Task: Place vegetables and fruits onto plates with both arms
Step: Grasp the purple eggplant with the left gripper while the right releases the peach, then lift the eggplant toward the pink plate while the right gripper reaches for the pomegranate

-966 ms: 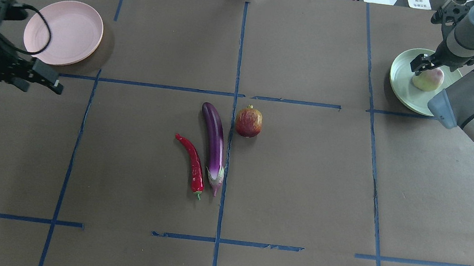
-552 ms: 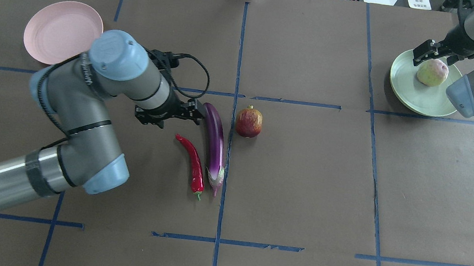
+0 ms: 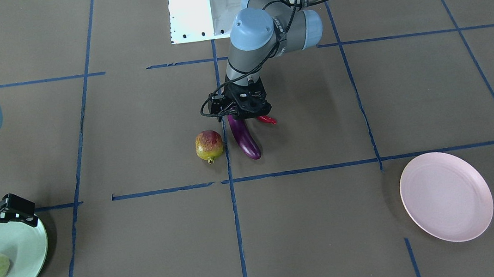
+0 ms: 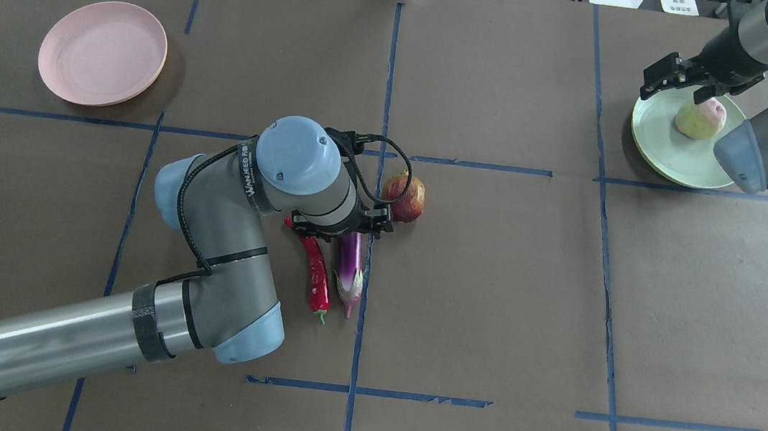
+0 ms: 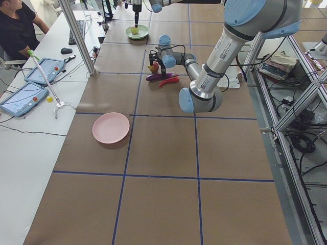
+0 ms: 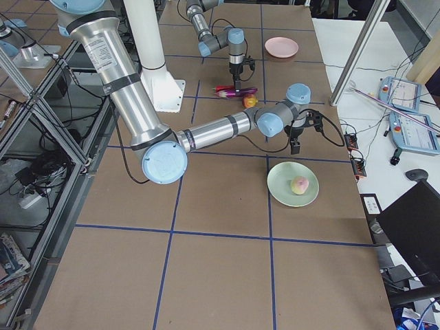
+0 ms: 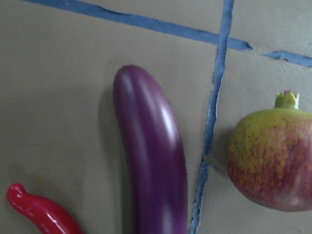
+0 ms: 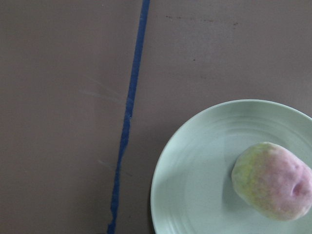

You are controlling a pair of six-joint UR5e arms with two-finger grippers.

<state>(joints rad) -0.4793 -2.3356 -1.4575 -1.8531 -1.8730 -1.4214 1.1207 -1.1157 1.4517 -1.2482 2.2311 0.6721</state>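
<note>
eggplant lies mid-table, between chili and red-orange fruit. left gripper hangs over its middle, jaws seemingly spread to straddle it. right gripper, spread and empty, hovers over the rim of the green plate holding the pale fruit; pink plate well apart.

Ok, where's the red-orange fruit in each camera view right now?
Front-facing: red-orange fruit at centre, left of the eggplant.
Overhead: centre, right of the eggplant.
Exterior left: small, top middle, beyond the eggplant.
Exterior right: small, top middle, nearer than the eggplant.
Left wrist: right edge.
Right wrist: not in it.
Shared landmark: the eggplant beside it.
</note>
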